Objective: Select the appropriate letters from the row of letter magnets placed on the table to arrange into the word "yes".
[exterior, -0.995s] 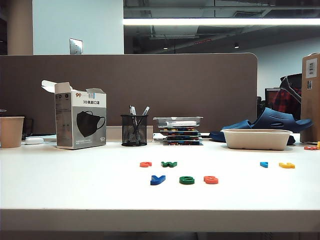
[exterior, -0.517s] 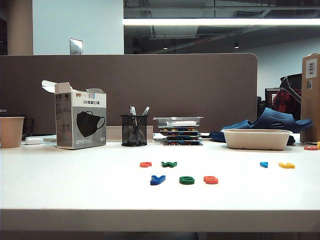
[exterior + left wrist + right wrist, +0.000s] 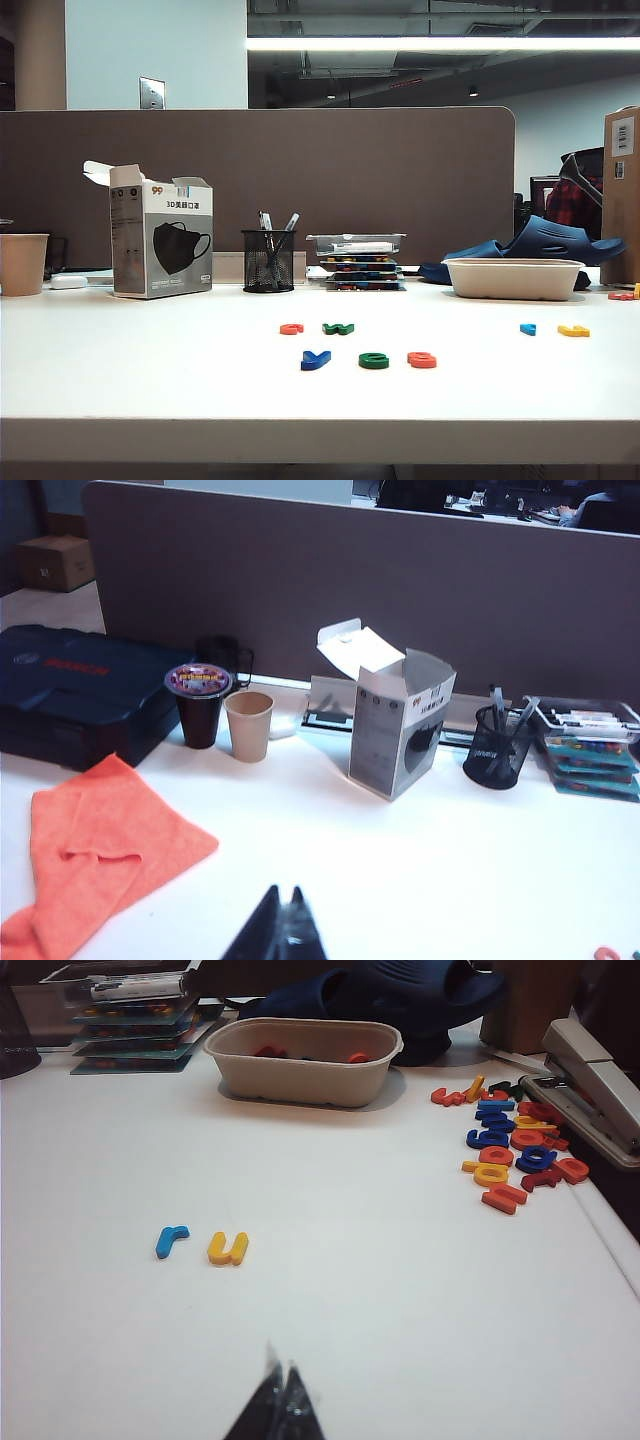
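the blue y [image 3: 316, 360], green e [image 3: 374, 361] and red s [image 3: 422, 360] lay in a row on the table [image 3: 150, 370]. the left gripper [image 3: 281, 935] and right gripper [image 3: 277, 1407] hung above it, each with fingers pressed together, holding nothing.

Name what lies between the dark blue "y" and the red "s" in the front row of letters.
The green "e" lies between the dark blue "y" and the red "s", apart from both; the exterior view shows it.
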